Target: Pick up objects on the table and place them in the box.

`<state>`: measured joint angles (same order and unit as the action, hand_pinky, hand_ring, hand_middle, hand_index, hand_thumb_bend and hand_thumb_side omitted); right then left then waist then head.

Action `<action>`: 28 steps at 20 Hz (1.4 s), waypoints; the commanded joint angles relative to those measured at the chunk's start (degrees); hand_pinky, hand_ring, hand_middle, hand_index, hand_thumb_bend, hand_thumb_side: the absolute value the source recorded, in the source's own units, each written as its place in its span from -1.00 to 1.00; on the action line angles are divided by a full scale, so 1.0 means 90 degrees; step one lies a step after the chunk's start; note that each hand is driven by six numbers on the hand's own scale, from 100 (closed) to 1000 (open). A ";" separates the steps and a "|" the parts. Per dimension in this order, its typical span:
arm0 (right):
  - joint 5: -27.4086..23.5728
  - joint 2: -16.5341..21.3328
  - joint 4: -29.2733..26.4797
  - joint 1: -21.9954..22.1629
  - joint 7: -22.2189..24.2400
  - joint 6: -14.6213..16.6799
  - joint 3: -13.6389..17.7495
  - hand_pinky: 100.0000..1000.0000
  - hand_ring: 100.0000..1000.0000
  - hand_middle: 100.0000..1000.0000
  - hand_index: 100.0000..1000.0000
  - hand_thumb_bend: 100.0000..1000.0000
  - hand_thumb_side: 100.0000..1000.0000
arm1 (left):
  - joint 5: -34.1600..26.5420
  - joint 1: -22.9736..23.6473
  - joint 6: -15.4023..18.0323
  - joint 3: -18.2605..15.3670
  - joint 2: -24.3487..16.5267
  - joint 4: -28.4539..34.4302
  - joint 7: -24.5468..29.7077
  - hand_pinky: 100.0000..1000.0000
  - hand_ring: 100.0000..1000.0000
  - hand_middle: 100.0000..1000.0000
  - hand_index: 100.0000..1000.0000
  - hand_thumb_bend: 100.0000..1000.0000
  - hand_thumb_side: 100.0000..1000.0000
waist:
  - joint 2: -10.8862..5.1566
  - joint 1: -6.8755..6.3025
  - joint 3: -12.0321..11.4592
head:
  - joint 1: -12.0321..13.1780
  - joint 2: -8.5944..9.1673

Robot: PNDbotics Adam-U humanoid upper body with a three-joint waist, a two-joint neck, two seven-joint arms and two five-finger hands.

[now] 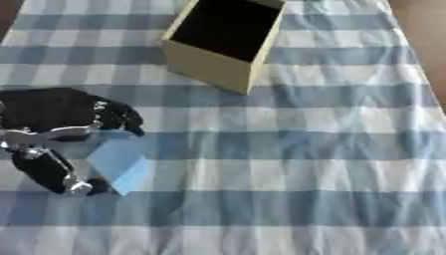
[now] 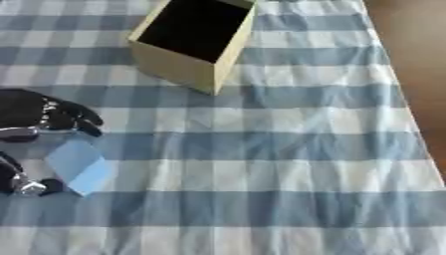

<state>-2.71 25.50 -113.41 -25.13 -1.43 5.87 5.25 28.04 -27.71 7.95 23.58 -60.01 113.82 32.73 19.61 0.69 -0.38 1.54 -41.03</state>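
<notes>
At about nine o'clock, the left robot hand (image 1: 61, 132) sits low over the worktop (image 1: 305, 164), which is covered in a blue and white checked cloth. Its black fingers (image 1: 118, 117) curl over the top of a small light blue block (image 1: 118, 162), and its thumb (image 1: 56, 174) hooks in from below, but the robot hand is open, not clamped on the block. The block lies just to the right of the palm, between fingers and thumb. It looks flat-faced and box-like, its long axis running roughly from eleven to five o'clock. Whether it is lifted off the cloth, I cannot tell. Well apart, toward twelve o'clock, stands the open cream box (image 1: 213, 64), dark inside. The right robot hand is not visible, so the left is the nearer.
</notes>
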 commanded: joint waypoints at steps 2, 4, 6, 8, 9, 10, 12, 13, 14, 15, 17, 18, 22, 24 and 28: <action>-0.0046 0.0160 -0.0114 -0.0039 -0.0029 0.0001 0.0071 0.41 0.35 0.25 0.53 -1.00 1.00 | 0.0117 -0.0047 0.0006 -0.0141 -0.0133 0.0086 -0.0032 0.26 0.59 0.72 0.78 -0.11 -0.67 | -0.0079 -0.0008 0.0003 | -0.0013 0.0002; -0.0055 0.0159 -0.0113 -0.0044 -0.0025 -0.0001 0.0069 0.41 0.35 0.25 0.53 -1.00 1.00 | 0.0172 -0.0070 -0.0023 -0.0095 -0.0122 0.0086 0.0034 0.27 0.60 0.72 0.78 -0.09 -0.68 | -0.0064 -0.0005 0.0015 | -0.0008 0.0035; -0.0065 0.0156 -0.0111 -0.0048 -0.0017 -0.0001 0.0065 0.40 0.35 0.25 0.53 -1.00 1.00 | 0.0261 -0.0108 -0.0071 -0.0038 -0.0108 0.0086 0.0141 0.27 0.60 0.72 0.78 -0.08 -0.68 | -0.0053 -0.0004 0.0026 | 0.0000 0.0058; -0.0074 0.0155 -0.0107 -0.0048 -0.0010 -0.0002 0.0061 0.40 0.35 0.25 0.53 -1.00 1.00 | 0.0331 -0.0147 -0.0129 0.0039 -0.0101 0.0086 0.0278 0.27 0.60 0.71 0.78 -0.08 -0.69 | -0.0040 -0.0006 0.0044 | 0.0008 0.0086; -0.0078 0.0154 -0.0105 -0.0048 -0.0008 -0.0002 0.0060 0.40 0.35 0.25 0.53 -1.00 1.00 | 0.0359 -0.0174 -0.0163 0.0079 -0.0091 0.0086 0.0357 0.27 0.60 0.71 0.78 -0.08 -0.69 | -0.0036 -0.0007 0.0050 | 0.0010 0.0094; -0.0083 0.0153 -0.0102 -0.0047 -0.0007 -0.0003 0.0060 0.40 0.35 0.25 0.53 -1.00 1.00 | 0.0379 -0.0203 -0.0191 0.0123 -0.0083 0.0086 0.0441 0.27 0.60 0.70 0.77 -0.10 -0.69 | -0.0032 -0.0010 0.0058 | 0.0017 0.0097; -0.0091 0.0152 -0.0099 -0.0042 -0.0003 -0.0005 0.0060 0.40 0.35 0.25 0.53 -1.00 1.00 | 0.0408 -0.0262 -0.0241 0.0182 -0.0058 0.0086 0.0573 0.26 0.59 0.68 0.75 -0.12 -0.71 | -0.0027 -0.0015 0.0064 | 0.0022 0.0103; -0.0094 0.0149 -0.0097 -0.0041 -0.0001 -0.0006 0.0060 0.40 0.35 0.25 0.53 -1.00 1.00 | 0.0418 -0.0286 -0.0263 0.0206 -0.0044 0.0086 0.0625 0.26 0.59 0.68 0.75 -0.11 -0.71 | -0.0025 -0.0018 0.0066 | 0.0022 0.0110; -0.0098 0.0146 -0.0097 -0.0040 -0.0001 -0.0007 0.0060 0.40 0.35 0.25 0.53 -1.00 1.00 | 0.0425 -0.0306 -0.0282 0.0229 -0.0031 0.0086 0.0667 0.26 0.59 0.67 0.74 -0.11 -0.70 | -0.0021 -0.0020 0.0070 | 0.0022 0.0119; -0.0102 0.0144 -0.0097 -0.0039 -0.0001 -0.0008 0.0061 0.40 0.35 0.25 0.53 -1.00 1.00 | 0.0430 -0.0322 -0.0300 0.0248 -0.0019 0.0086 0.0696 0.25 0.58 0.64 0.73 -0.12 -0.71 | -0.0020 -0.0022 0.0071 | 0.0022 0.0124; -0.0109 0.0137 -0.0097 -0.0036 0.0003 -0.0010 0.0060 0.40 0.35 0.25 0.53 -1.00 1.00 | 0.0458 -0.0355 -0.0346 0.0276 0.0002 0.0086 0.0718 0.24 0.57 0.60 0.70 -0.14 -0.72 | -0.0019 -0.0023 0.0074 | 0.0026 0.0129; -0.0111 0.0134 -0.0096 -0.0034 0.0006 -0.0012 0.0059 0.40 0.35 0.25 0.53 -1.00 1.00 | 0.0473 -0.0366 -0.0371 0.0282 0.0013 0.0086 0.0708 0.16 0.50 0.45 0.64 -0.19 -0.76 | -0.0019 -0.0023 0.0075 | 0.0023 0.0137; -0.0118 0.0127 -0.0091 -0.0022 0.0015 -0.0015 0.0060 0.40 0.35 0.25 0.53 -1.00 1.00 | 0.0518 -0.0396 -0.0436 0.0318 0.0049 0.0086 0.0624 0.06 0.39 0.20 0.46 -0.24 -0.81 | -0.0021 -0.0022 0.0072 | 0.0020 0.0156; -0.0120 0.0120 -0.0090 -0.0018 0.0020 -0.0016 0.0059 0.40 0.35 0.24 0.53 -1.00 1.00 | 0.0567 -0.0412 -0.0454 0.0317 0.0065 0.0086 0.0579 -0.01 0.32 0.14 0.40 -0.28 -0.86 | -0.0023 -0.0020 0.0069 | 0.0018 0.0161; -0.0123 0.0120 -0.0087 -0.0012 0.0023 -0.0016 0.0062 0.41 0.35 0.24 0.53 -1.00 1.00 | 0.0664 -0.0398 -0.0507 0.0318 0.0089 0.0086 0.0449 -0.24 0.11 0.03 0.28 -0.49 -0.99 | -0.0020 -0.0014 0.0069 | 0.0006 0.0185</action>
<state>-3.60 25.50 -113.41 -24.73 -1.30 5.74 5.30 33.44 -30.69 3.56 26.95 -58.46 113.83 37.30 20.45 0.62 0.29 1.63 -39.90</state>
